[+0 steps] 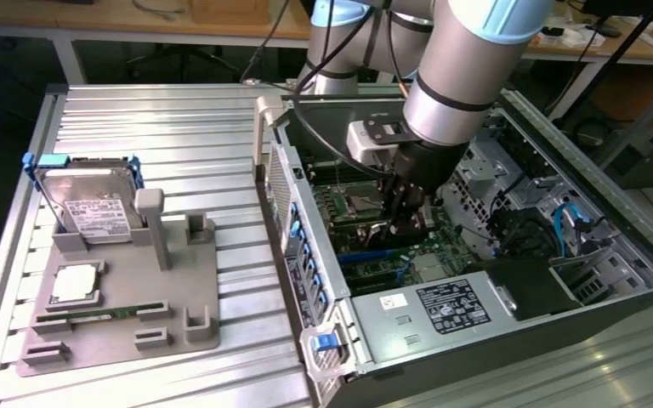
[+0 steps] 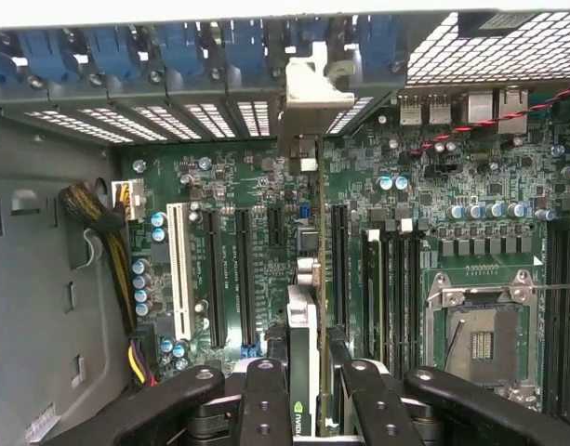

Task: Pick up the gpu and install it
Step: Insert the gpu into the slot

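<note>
So the arm is reaching right down into the open computer case (image 1: 599, 280), which is lying on its side on the ribbed metal table (image 1: 133, 127). The gripper (image 1: 400, 228) sits low over the motherboard (image 1: 355, 204), and it's pinching the gpu (image 2: 304, 372) edge-on between its black fingers (image 2: 266, 395). From the wrist view you look straight down the card's thin edge: it stands upright over the board, running between the black expansion slots (image 2: 243, 269), with its silver end bracket (image 2: 310, 93) up against the rear slot openings with the blue clips (image 2: 187, 42). I honestly can't tell whether the card's connector is in a slot or just above one; the edge hides it.

Just beside the card on the board are the white slot (image 2: 180, 269), the empty CPU socket (image 2: 480, 339) and a row of memory slots (image 2: 396, 288). A bundle of yellow and black wires (image 2: 108, 242) runs along the case wall.

Toward the exterior view's left, well apart from the case, there's a grey parts holder (image 1: 122, 306) on the table. The hard drive (image 1: 88, 200) with the blue frame stands in it, a CPU (image 1: 75, 285) lies flat near it, and a RAM stick (image 1: 94, 316) sits in its groove.
</note>
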`<state>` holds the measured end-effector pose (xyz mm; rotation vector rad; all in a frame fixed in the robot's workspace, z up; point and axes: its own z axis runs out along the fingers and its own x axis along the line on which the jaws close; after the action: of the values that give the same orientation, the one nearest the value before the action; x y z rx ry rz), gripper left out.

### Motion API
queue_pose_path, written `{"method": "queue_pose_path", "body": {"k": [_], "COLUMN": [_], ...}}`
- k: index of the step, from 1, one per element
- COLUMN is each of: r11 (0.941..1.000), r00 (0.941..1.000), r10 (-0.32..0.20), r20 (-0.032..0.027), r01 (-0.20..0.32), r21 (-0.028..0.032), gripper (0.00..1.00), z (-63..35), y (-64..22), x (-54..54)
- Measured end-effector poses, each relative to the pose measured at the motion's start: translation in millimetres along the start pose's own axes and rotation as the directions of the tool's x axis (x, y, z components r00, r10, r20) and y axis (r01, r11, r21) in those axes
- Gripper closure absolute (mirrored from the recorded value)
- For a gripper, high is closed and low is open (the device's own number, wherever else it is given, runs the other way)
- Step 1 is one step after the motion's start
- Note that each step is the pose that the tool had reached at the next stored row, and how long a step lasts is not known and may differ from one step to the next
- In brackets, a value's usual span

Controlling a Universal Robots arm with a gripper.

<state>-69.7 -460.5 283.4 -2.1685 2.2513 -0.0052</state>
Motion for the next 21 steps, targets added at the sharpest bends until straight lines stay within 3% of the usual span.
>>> {"method": "queue_pose_path", "body": {"k": [2,3,5,6,21], "r11": [1.0000,0.9999,0.9989,0.9986,0.9978], "r00": [1.0000,1.0000,1.0000,1.0000,0.9993], "r10": [0.000,0.000,0.001,0.001,-0.038], "r20": [0.0000,0.0016,0.0035,0.0035,0.0039], "r01": [0.000,0.000,-0.001,-0.001,0.038], "r21": [-0.0037,-0.0151,-0.0467,-0.0535,-0.0540], "gripper": [0.73,0.73,0.73,0.73,0.73], "z": [0.1,0.2,0.5,0.8,3.1], "y": [-0.2,-0.7,-2.5,-3.1,-7.1], "x": [-0.1,-0.1,-0.1,-0.1,-0.3]}}
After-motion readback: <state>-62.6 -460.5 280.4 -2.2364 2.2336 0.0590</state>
